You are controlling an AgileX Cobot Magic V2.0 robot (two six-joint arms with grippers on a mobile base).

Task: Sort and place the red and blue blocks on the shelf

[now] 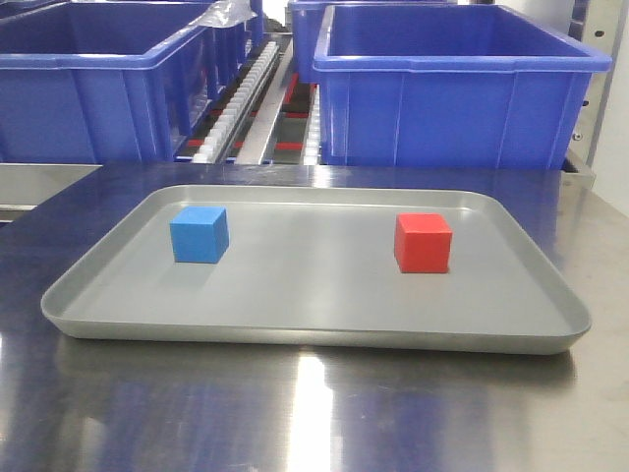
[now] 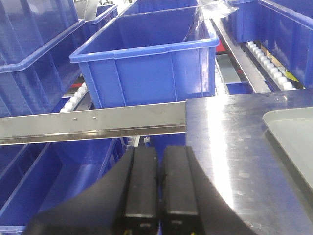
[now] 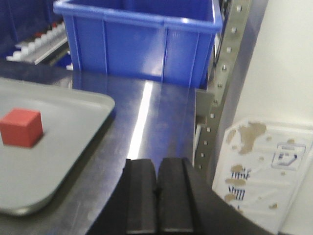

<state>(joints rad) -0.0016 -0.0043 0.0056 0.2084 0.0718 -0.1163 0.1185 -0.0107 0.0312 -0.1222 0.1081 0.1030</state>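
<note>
A blue block [image 1: 200, 234] sits on the left of the grey tray [image 1: 314, 329] and a red block [image 1: 423, 242] on its right. The red block also shows in the right wrist view [image 3: 20, 128]. The shelf's front rail [image 2: 93, 122] with two small screws runs left of the tabletop; its white rollers [image 1: 241, 103] run between the bins. My left gripper [image 2: 160, 152] is shut and empty, left of the tray at the table's left edge. My right gripper [image 3: 157, 164] is shut and empty, over the tabletop right of the tray. Neither gripper shows in the front view.
Large blue bins [image 1: 447, 84] [image 1: 93, 84] stand on the rack behind the tray, with more [image 2: 146, 63] to the left. The tray's corner [image 2: 293, 132] lies right of my left gripper. A perforated steel upright [image 3: 222, 73] and a stained white sheet [image 3: 259, 161] are at the right.
</note>
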